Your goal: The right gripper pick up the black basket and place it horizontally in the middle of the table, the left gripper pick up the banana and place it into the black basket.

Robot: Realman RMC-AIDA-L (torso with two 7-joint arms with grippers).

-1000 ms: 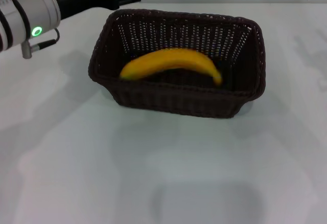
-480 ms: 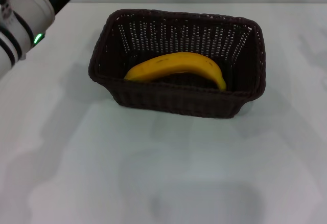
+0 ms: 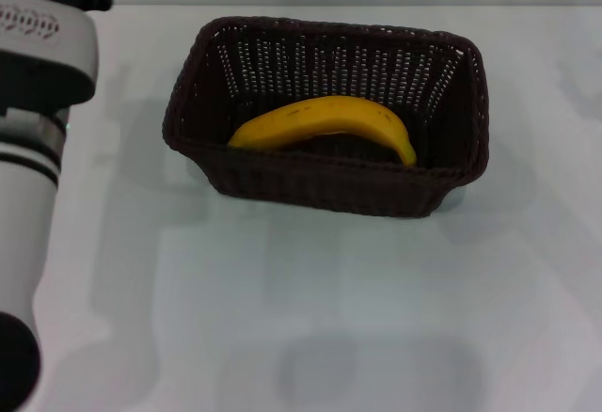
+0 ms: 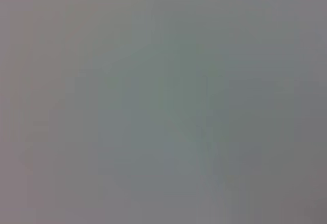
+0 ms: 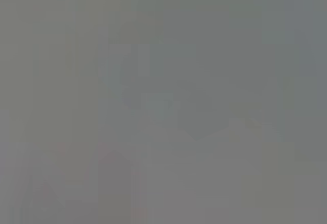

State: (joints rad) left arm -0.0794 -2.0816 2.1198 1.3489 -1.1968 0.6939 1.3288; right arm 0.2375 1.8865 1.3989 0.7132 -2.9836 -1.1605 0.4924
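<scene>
one banana in the basket, open table all round

one banana [image 3: 324, 123] lies inside the black basket [image 3: 329, 186], resting on its floor with the curve arched toward the far wall and its dark end near the right-hand wall. the basket sits upright with its long side across the head view, on the far half of the table [image 3: 310, 318], roughly centred between left and right. its braided rim is clear of everything else. bare white tabletop runs along the near side of the basket, and more open surface shows to its right and behind it up to the table's far edge.

the left arm [image 3: 28, 167] fills the left border of the head view, a silver-white cylinder with black bands standing nearly upright, well apart from the basket's left wall. the left gripper itself is not visible, so whether its fingers are parted or closed cannot be told. the right gripper does not appear in the head view either. both wrist views show only a featureless grey field.
</scene>
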